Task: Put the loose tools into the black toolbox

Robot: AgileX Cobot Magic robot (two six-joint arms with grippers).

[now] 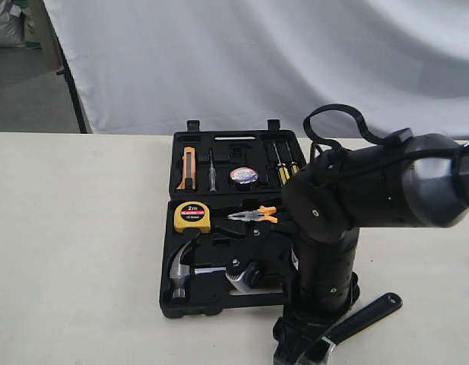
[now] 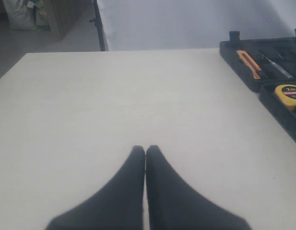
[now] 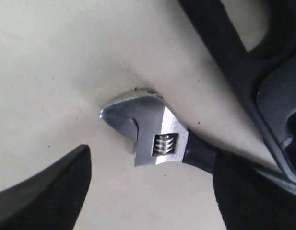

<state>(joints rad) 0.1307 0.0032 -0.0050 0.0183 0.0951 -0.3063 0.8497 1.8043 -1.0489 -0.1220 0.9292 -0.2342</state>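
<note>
The black toolbox (image 1: pixel 219 144) lies open mid-table. A steel claw hammer (image 1: pixel 181 268) rests in its near half, and a small tape roll (image 1: pixel 243 176) sits in the far half. The silver adjustable wrench (image 1: pixel 371 312) lies loose on the table by the case's near right corner. My right gripper (image 1: pixel 296 344) hangs low over its head end. In the right wrist view the wrench head (image 3: pixel 148 130) sits just past my open right gripper (image 3: pixel 152 191); its black shaft runs behind one finger (image 3: pixel 253 191). My left gripper (image 2: pixel 145 151) is shut on nothing over bare table.
A yellow tape measure (image 1: pixel 192 217) and orange-handled pliers (image 1: pixel 253 216) sit in the case, with an orange knife (image 1: pixel 188 169) and screwdrivers (image 1: pixel 283 167) in the far half. The case's edge (image 3: pixel 234 48) runs close to the wrench. A white cloth hangs behind the table.
</note>
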